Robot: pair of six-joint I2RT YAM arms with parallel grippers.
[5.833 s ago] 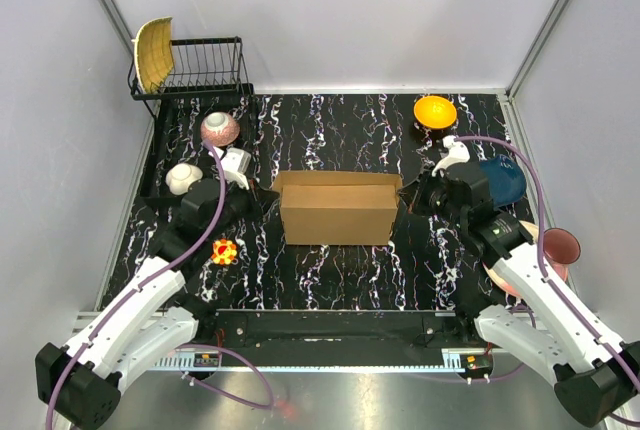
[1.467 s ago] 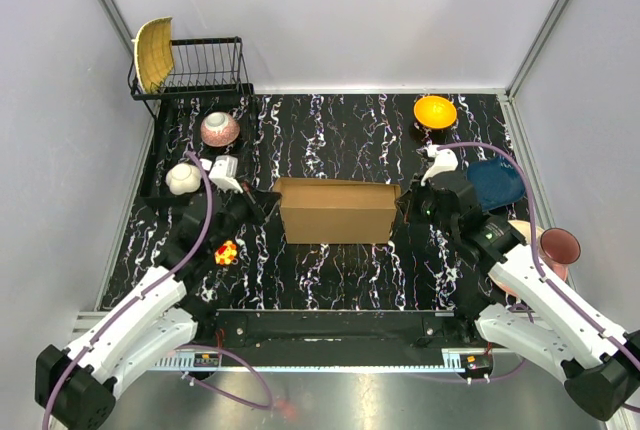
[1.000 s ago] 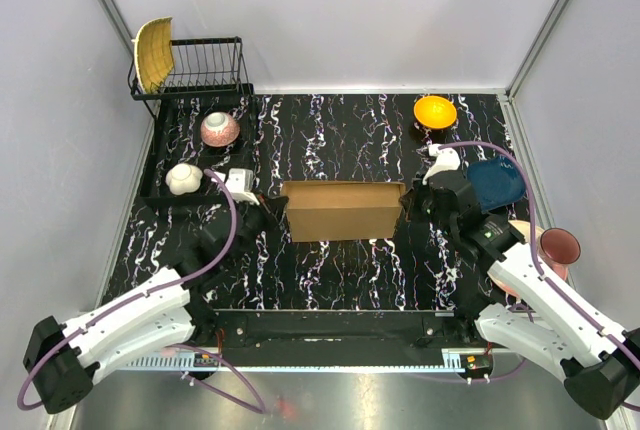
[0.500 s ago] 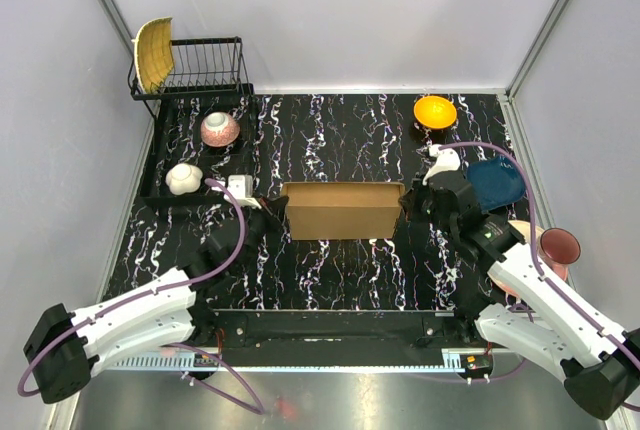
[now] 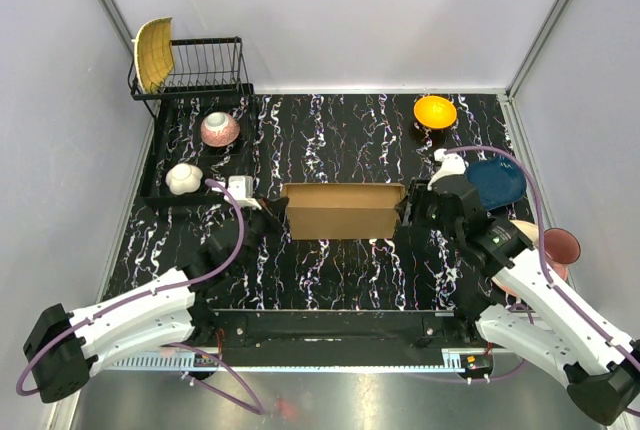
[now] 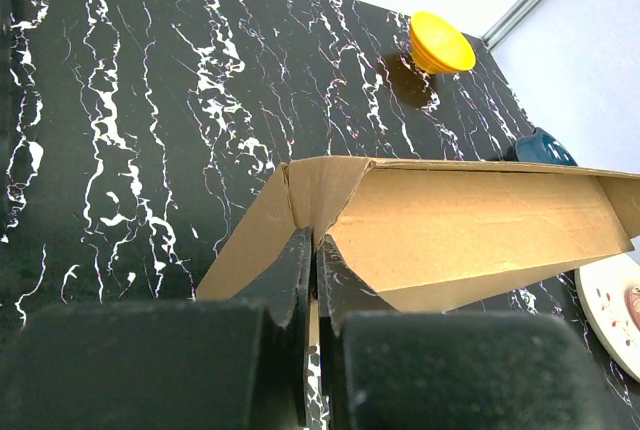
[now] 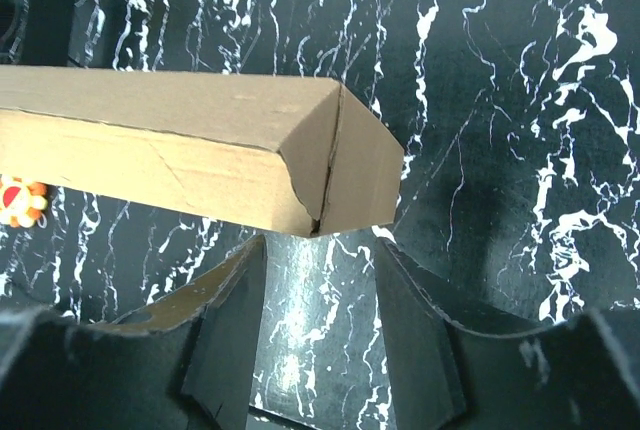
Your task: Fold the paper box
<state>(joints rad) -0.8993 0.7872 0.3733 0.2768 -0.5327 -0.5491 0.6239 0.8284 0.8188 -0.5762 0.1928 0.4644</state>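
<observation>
Holding end: left gripper (image 6: 313, 285) pinches the left flap of the paper box (image 5: 343, 210); grip it firmly.
Free end: right gripper (image 7: 320, 295) is spread beside the right end; press that flap in squarely along its crease.

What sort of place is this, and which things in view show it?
Probably a robot lab test cell staged as a kitchen: robot arms bolted at a marble-look table, plain walls close around, a dish rack, orange bowl and paper box on it.
</observation>
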